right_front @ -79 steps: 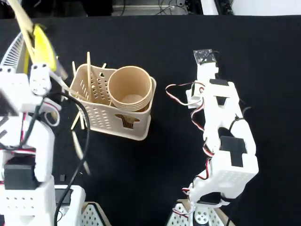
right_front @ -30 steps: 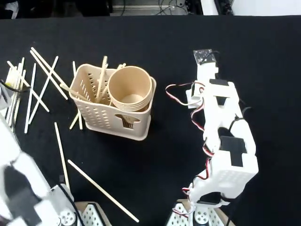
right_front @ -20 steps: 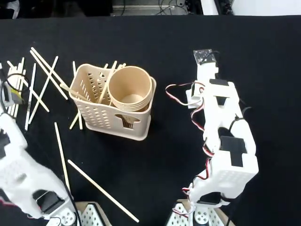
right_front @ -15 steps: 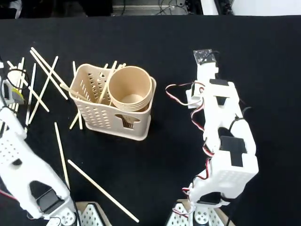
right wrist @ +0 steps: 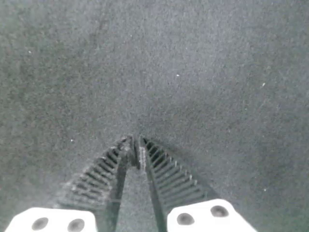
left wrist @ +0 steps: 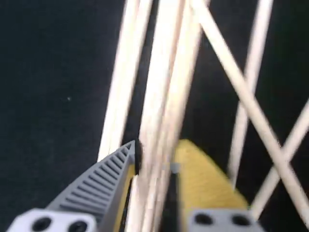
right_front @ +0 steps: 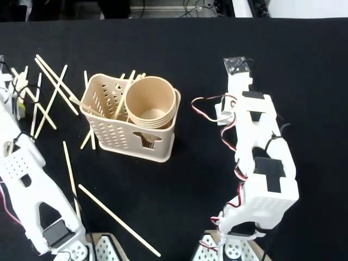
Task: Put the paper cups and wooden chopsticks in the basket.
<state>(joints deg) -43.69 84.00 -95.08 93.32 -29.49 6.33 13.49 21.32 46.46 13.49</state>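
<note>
Wooden chopsticks [left wrist: 166, 72] pinched in left claw [left wrist: 159, 146] | right claw [right wrist: 134, 145] closed

Left arm [right_front: 24, 168]: stretched from its base at the near left corner along the table's left edge, wrist tipped down; left gripper [left wrist: 161, 155] closed around a bundle of wooden chopsticks [left wrist: 166, 111], grey finger on one side, yellow finger on the other. Right arm [right_front: 261, 157]: stretched out from its base, pointing away; right gripper [right wrist: 134, 147] low over the table, fingertips together, holding nothing.
</note>
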